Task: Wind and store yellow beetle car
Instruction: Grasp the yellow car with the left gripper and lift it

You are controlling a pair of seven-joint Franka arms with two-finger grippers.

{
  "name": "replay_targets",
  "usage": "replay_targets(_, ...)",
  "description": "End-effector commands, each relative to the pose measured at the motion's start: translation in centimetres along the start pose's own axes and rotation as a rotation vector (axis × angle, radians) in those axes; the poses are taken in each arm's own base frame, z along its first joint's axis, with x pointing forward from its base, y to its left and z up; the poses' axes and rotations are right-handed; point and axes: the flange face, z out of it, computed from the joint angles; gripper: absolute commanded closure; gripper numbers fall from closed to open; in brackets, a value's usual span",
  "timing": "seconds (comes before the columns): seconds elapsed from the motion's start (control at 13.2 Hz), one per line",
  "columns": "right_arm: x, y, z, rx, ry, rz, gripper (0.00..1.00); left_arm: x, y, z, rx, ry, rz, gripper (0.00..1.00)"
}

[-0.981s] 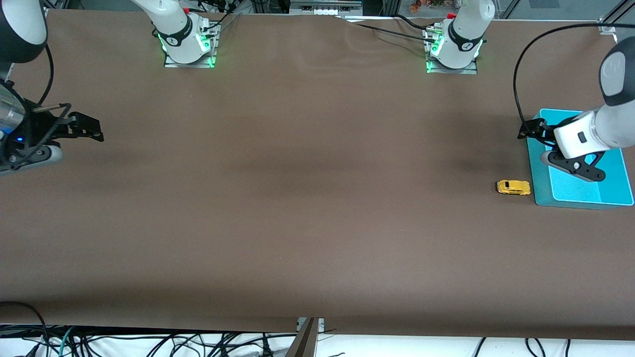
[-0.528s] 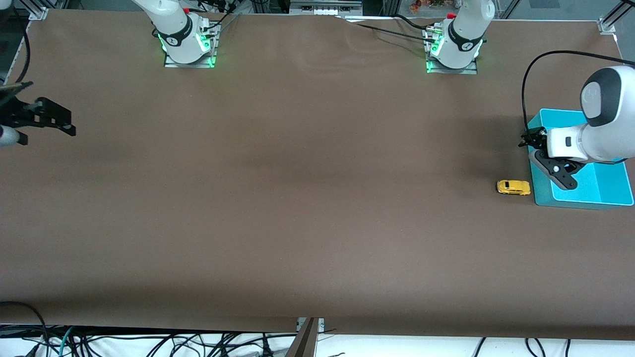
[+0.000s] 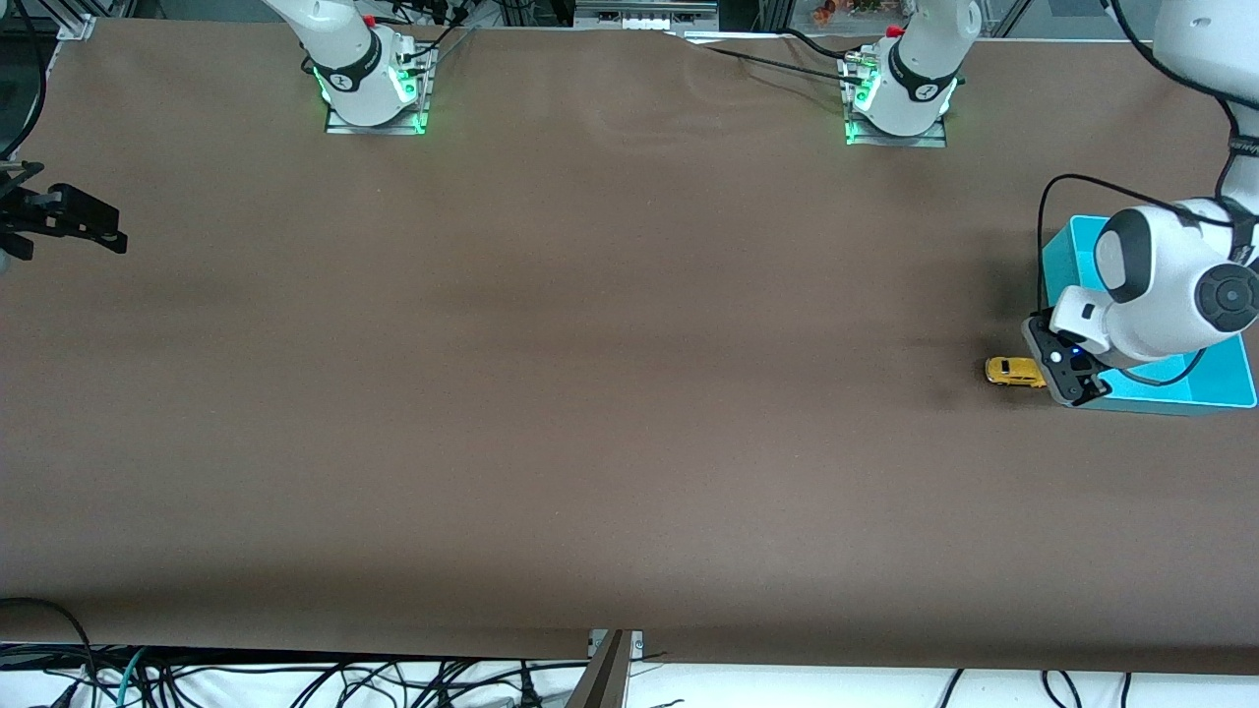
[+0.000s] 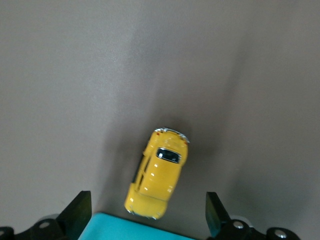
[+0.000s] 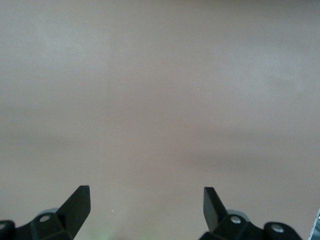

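Yellow beetle car [image 3: 1016, 372] on all four wheels on the bench [image 3: 590, 393], right-hand side of the front frame, about mid-height, at the left arm's end. Lies lengthwise along the bench, front end just beside the teal bin [image 3: 1220, 379]; touching or not, cannot tell. In the left wrist frame, car [image 4: 158, 173] sits lower centre, one end up against the bin's edge [image 4: 145, 229] at the bottom of the frame.

Left end effector [image 3: 1067, 379] low over the spot where car meets bin corner, pointing down, wrist housing covering much of the bin in the front frame. Fingers [image 4: 76, 212] spread wide in the wrist frame, car lined up between them, nothing gripped.

Right end effector [image 3: 69, 221] at the far left edge of the front frame, upper half, up over bare brown bench at the right arm's end, waiting. Fingers [image 5: 75, 205] wide apart, holding nothing; only plain bench surface in its wrist frame.

Arm bases with green lights along the top of the front frame.
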Motion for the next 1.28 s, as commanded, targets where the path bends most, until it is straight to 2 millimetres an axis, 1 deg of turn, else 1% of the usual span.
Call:
replay_targets(0.0,-1.6,0.7,0.2,0.002,-0.015,0.050,0.00,-0.7,-0.8,1.9,0.021,-0.008,0.104,0.00)
replay_targets(0.08,-1.8,0.8,0.5,0.005,-0.024,0.052,0.00,-0.8,-0.5,2.7,0.011,-0.006,0.116,0.00)
replay_targets(0.15,-2.1,0.8,0.7,0.010,-0.030,0.058,0.00,-0.9,-0.2,3.2,0.009,-0.004,0.120,0.00)
replay_targets(0.3,-2.3,0.5,0.7,0.011,-0.039,0.061,0.00,-1.0,0.4,4.1,-0.009,-0.003,0.120,0.00)
replay_targets(0.38,-2.3,0.3,0.7,0.011,-0.040,0.059,0.00,-1.0,1.1,4.8,-0.029,-0.001,0.119,0.00)
replay_targets(0.45,-2.3,0.3,0.9,0.011,-0.044,0.059,0.00,-1.9,1.2,5.2,-0.032,0.002,0.102,0.00)
replay_targets(0.53,-2.3,0.3,1.0,0.012,-0.052,0.058,0.00,-2.0,1.3,5.5,-0.031,0.003,0.101,0.01)
replay_targets(0.6,-2.2,0.2,1.2,0.013,-0.055,0.056,0.00,-2.0,1.3,5.7,-0.031,0.004,0.101,0.11)
replay_targets(0.68,-1.9,0.2,1.6,0.013,-0.063,0.053,0.00,-2.1,1.3,5.5,-0.029,0.004,0.101,0.43)
replay_targets(0.75,-1.4,0.2,2.1,0.014,-0.073,0.049,0.00,-2.1,1.3,5.4,-0.028,0.004,0.102,0.67)
replay_targets(0.83,-1.2,0.4,2.3,0.014,-0.078,0.050,0.00,-2.0,1.3,5.4,-0.028,0.004,0.120,0.77)
replay_targets(0.91,-1.2,0.3,2.3,0.016,-0.078,0.050,0.00,-1.7,1.3,5.2,-0.024,0.006,0.141,0.78)
replay_targets(0.98,-1.1,-0.1,2.2,0.015,-0.077,0.044,0.00,-1.4,1.1,4.8,-0.020,0.006,0.157,0.81)
replay_targets(1.06,-1.1,-0.2,2.2,0.017,-0.077,0.043,0.00,-0.7,1.0,3.9,-0.008,0.010,0.184,0.82)
replay_targets(1.21,-1.0,-0.1,2.4,0.018,-0.079,0.062,0.00,0.8,1.0,1.3,0.000,0.012,0.229,0.82)
